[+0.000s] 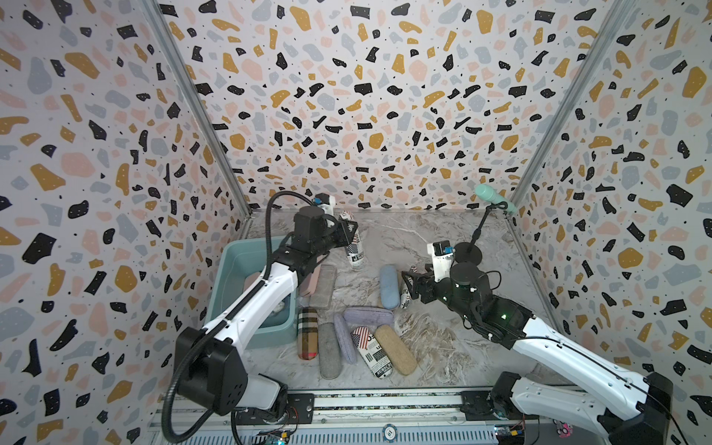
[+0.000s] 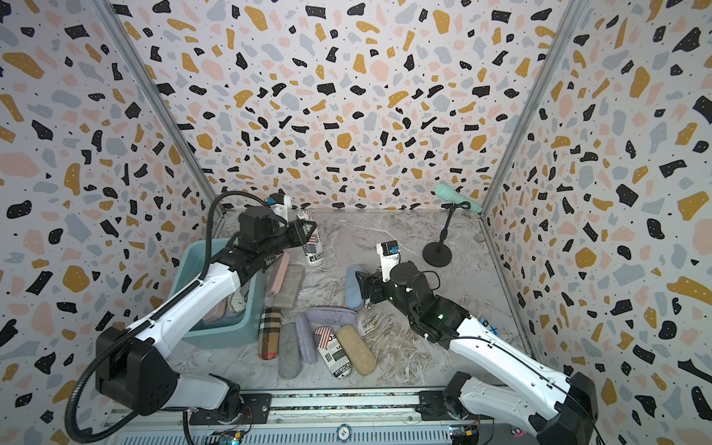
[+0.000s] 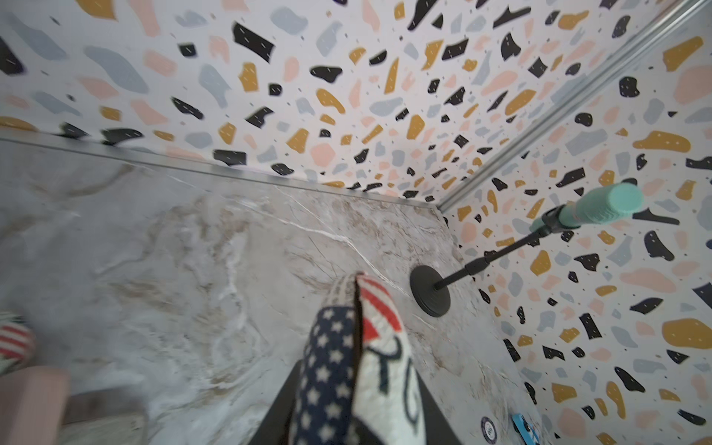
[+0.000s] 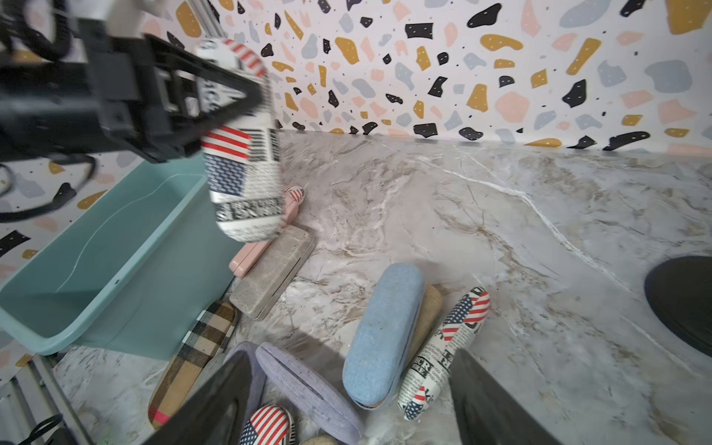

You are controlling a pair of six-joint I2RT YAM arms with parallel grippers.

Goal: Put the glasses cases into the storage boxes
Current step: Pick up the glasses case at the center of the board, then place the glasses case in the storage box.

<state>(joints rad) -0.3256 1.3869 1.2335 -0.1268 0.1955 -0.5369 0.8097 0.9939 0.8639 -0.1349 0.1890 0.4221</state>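
Beside teal tub (image 1: 275, 336) with cases (image 1: 251, 284) inside, left tool (image 1: 351, 230) clamps flag case (image 1: 355, 252); right tool (image 1: 408, 285) spread, empty

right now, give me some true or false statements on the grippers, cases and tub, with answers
1. The left gripper grips a newsprint flag case. True.
2. That case sits inside the teal tub. False: it is outside, clamped in the gripper.
3. The right gripper is open and holds nothing. True.
4. The light blue case lies in the tub. False: it lies on the table, by the right gripper.
5. The mint microphone lies flat on the table. False: it sits on a black stand.
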